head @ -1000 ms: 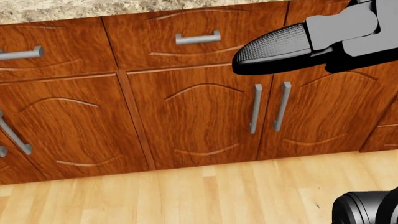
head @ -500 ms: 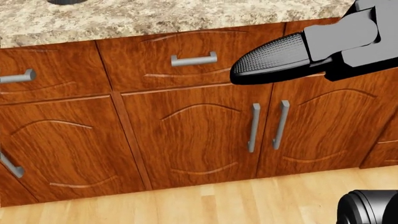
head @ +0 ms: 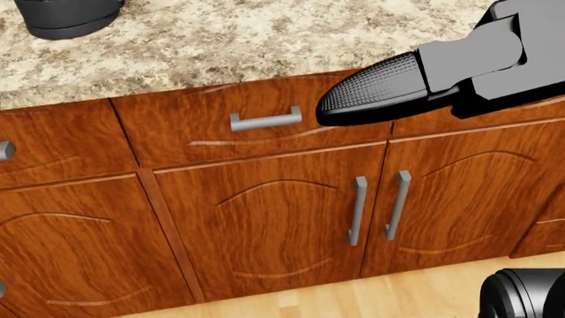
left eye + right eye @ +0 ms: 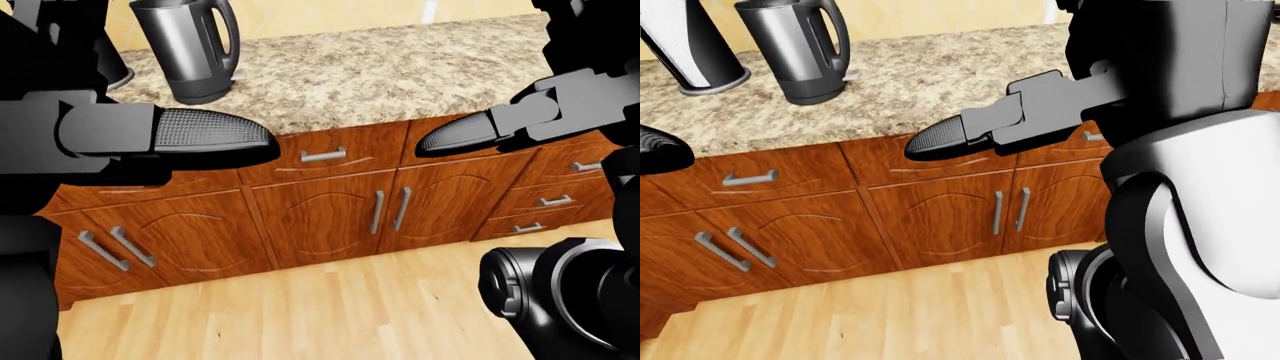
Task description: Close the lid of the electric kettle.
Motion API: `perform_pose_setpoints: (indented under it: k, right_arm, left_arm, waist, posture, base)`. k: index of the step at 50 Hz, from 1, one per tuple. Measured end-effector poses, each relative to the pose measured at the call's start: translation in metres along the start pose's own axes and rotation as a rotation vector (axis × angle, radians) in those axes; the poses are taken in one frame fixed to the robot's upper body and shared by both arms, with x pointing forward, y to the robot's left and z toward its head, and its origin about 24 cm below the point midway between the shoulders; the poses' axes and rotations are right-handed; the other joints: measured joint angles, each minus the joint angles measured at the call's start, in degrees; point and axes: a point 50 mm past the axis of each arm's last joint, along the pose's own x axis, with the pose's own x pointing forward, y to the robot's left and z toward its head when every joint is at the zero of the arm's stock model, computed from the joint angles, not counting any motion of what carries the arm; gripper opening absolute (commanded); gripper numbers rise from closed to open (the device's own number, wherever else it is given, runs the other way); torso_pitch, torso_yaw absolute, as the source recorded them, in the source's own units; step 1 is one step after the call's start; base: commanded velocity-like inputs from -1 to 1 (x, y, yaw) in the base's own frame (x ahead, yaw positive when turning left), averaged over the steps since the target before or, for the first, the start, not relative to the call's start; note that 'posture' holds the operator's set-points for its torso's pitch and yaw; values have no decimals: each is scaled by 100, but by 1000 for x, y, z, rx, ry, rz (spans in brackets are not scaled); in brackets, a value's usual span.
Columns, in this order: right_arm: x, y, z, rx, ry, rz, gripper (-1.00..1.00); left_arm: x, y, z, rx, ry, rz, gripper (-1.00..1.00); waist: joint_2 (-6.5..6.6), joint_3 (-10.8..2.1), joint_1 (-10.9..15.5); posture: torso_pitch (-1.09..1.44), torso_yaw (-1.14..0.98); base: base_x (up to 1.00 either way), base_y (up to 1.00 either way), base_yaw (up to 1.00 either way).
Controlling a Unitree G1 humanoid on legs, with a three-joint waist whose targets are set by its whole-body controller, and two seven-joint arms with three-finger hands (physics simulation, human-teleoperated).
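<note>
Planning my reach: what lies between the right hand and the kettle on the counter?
In the right-eye view, only bare granite countertop lies between the right hand and the electric kettle. A dark-and-white object stands beyond the kettle, leftward.

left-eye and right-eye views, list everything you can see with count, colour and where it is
electric kettle: one, dark grey, on the counter at the view's upper left; top cut off, lid not visible
cone-shaped object: one, black and white, left of the kettle, partly cropped
counter: one, speckled beige granite, across the top
cabinets: reddish-brown wood doors and drawers with grey bar handles, below the counter
floor: light wood planks, bottom
left hand: black, fingers extended, left side, holding nothing
right hand: black, fingers extended, right side, holding nothing
robot body: black and white, right side
</note>
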Motion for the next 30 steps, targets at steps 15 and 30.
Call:
perform_pose_setpoints:
  k: [15, 30]
  right_arm:
    - [-1, 1, -3, 4, 5, -19, 100]
    - [1, 6, -5, 6, 0, 8, 100]
  left_arm:
    - [-3, -2, 0, -5, 5, -15, 100]
    - [-2, 1, 3, -9, -7, 4, 100]
  waist:
    - [-190, 39, 2]
    - [-121, -6, 39]
  posture:
    - [0, 0]
    - [0, 0]
  base:
    - [25, 0, 0]
    - [25, 0, 0]
